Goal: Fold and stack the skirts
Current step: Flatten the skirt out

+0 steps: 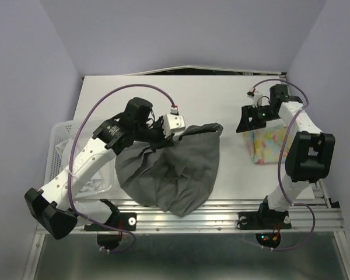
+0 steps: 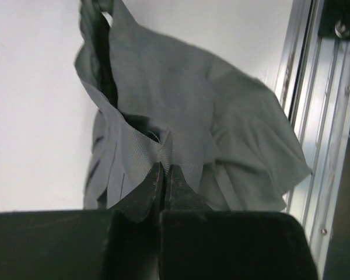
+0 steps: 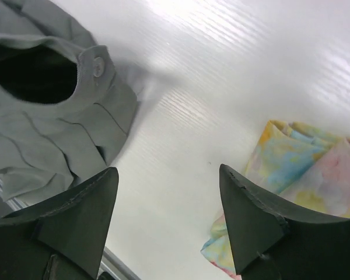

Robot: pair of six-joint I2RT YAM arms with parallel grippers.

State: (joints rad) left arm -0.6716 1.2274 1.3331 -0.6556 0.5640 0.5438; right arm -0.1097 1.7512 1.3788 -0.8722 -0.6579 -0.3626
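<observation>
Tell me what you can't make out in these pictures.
1. Pastel skirt: top view, right arm covers its right edge; right wrist view, frame edge cuts it.
2. Basket: top view, left arm hides most of its inside.
3. Grey skirt: left wrist view, left fingers cover the pinched fold.

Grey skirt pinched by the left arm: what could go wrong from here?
The left gripper pinches the grey skirt by only a thin bit of waistband, so it may slip out. The skirt's lower edge reaches the metal rail at the near edge and could snag there or slide off.
</observation>
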